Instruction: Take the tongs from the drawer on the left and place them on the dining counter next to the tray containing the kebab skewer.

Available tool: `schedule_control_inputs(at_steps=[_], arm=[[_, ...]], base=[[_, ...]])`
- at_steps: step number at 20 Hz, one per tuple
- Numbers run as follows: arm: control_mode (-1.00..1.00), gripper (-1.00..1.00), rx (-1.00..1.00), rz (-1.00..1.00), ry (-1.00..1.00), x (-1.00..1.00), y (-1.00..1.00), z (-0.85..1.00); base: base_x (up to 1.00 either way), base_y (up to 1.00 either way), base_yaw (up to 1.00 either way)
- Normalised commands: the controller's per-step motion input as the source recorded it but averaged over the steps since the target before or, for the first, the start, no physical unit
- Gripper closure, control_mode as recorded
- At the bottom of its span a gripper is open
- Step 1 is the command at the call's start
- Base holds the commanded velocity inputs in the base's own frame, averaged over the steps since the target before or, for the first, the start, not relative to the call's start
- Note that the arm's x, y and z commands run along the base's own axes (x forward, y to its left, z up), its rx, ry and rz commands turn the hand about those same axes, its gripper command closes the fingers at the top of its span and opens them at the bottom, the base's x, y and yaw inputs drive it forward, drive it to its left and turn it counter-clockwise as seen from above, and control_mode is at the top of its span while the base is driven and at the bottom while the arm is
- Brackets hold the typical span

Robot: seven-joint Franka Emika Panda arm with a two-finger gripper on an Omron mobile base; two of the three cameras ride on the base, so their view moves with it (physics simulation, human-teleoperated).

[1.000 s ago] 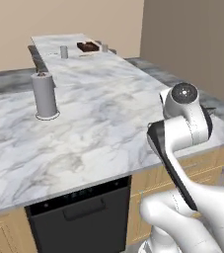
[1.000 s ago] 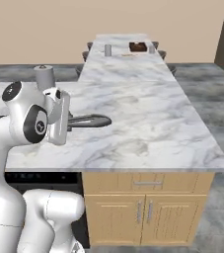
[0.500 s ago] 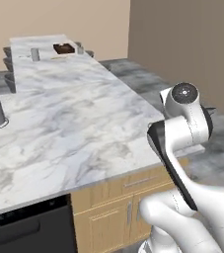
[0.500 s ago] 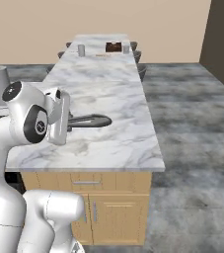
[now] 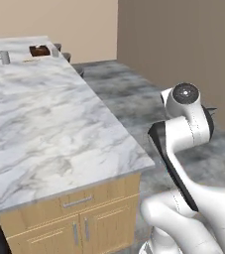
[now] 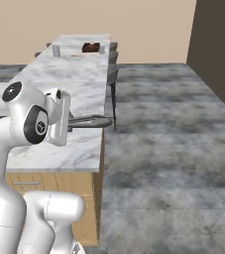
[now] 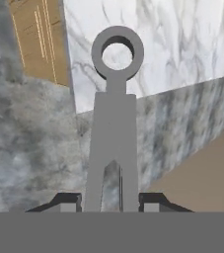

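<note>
The wide marble worktop [image 5: 49, 129] takes up most of the left base view, white with grey veins, and every place below is given from it. Light-wood cabinets sit under its near edge: a shallow drawer [image 5: 78, 201] with a short silver bar handle lies directly beneath the slab, and two cabinet doors [image 5: 79, 231] with vertical handles stand below that. Beyond the worktop's far end runs the dining counter [image 6: 79, 41], a narrower marble slab set at the same height. On that far counter rests the dark brown tray [image 6: 90, 47]; whatever lies inside it is too small to make out. Just to the tray's side, still at the worktop's far end, stands a small grey cylinder [image 6: 56, 50].

Off the worktop's right edge spreads a grey mottled floor [image 6: 168, 149], with tan and brown walls behind it.

At the worktop's near right corner the gripper [image 7: 111, 201] grips the tongs [image 6: 90, 121]. In the right base view they stick out level from the hand, above the slab's edge and pointing toward the floor side. In the hand view the dark fingertips [image 7: 155, 200] press against both sides of the two grey arms, and the ring end points away from the hand, over the worktop's corner.
</note>
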Motion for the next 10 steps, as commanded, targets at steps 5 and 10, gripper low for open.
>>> schedule_control_inputs(at_steps=[5,10], arm=[[1.0,1.0,0.0,0.0,0.0,0.0,0.0,0.0],[1.0,1.0,0.0,0.0,0.0,0.0,0.0,0.0]], base=[[0.18,-1.0,0.11],[0.35,-1.0,0.18]])
